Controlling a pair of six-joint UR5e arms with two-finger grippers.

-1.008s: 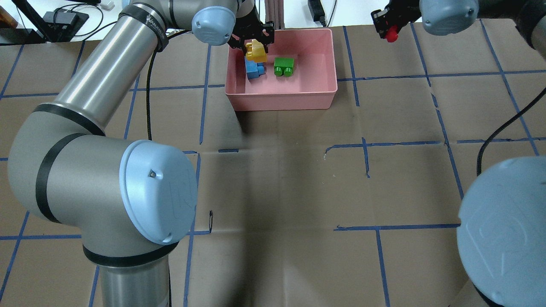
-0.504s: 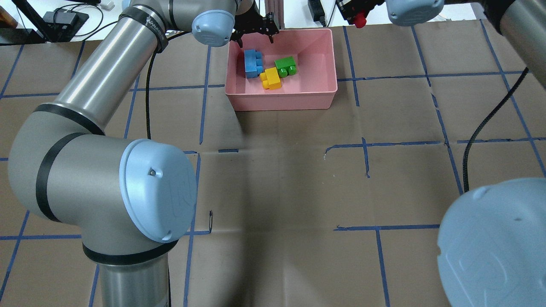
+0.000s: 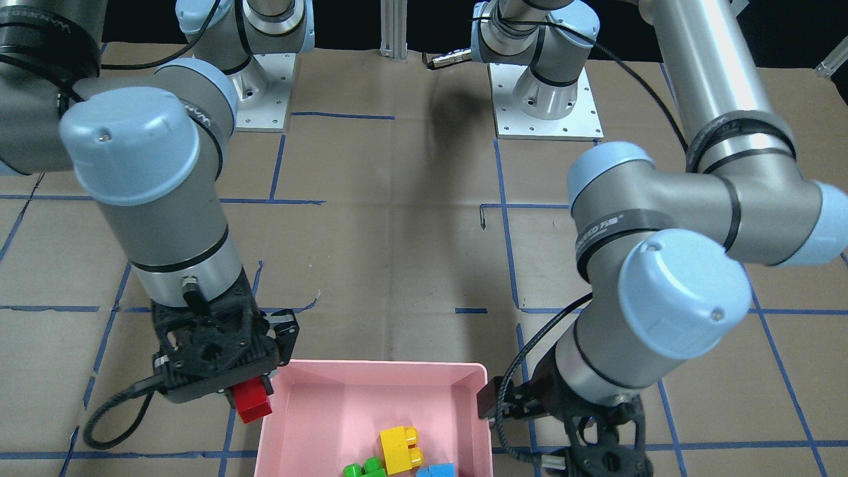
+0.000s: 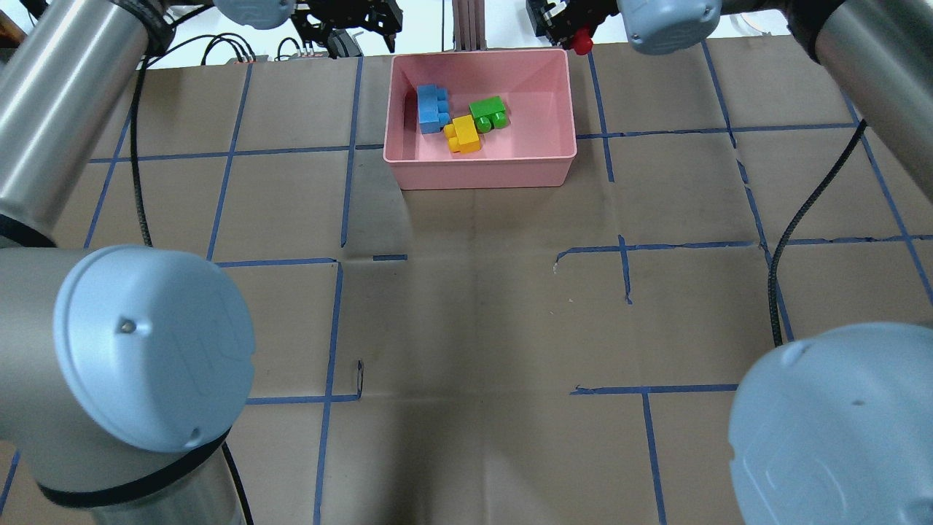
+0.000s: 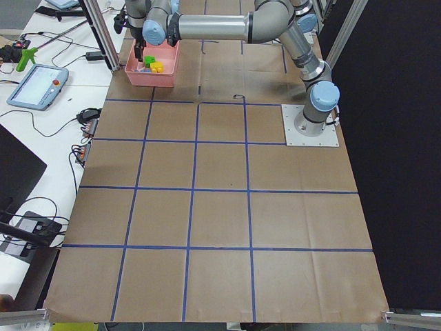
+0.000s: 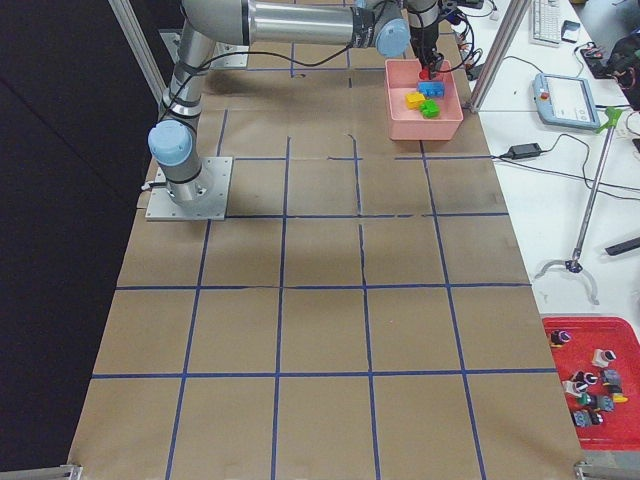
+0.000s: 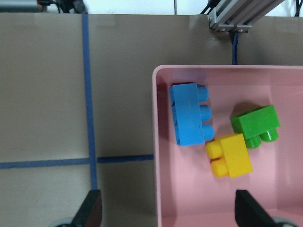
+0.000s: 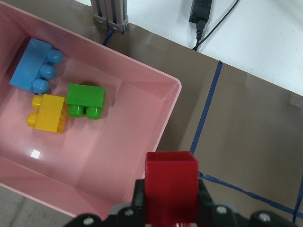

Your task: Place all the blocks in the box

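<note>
Brown-paper table [image 4: 474, 292], blue tape grid. Red block [image 8: 170, 182] pinched in R gripper [image 3: 250, 396], just outside box [image 4: 481, 171] corner; interior at 10 o'clock, wrist view. L gripper [image 7: 170, 210] spread, empty. 3 other blocks [image 4: 464, 135] inside.

3 bricks [image 4: 464, 134] clustered in box [image 4: 481, 171], L of ctr; 4th brick [image 4: 581, 42] in R claw [image 3: 246, 392], just outside box's R wall.
</note>
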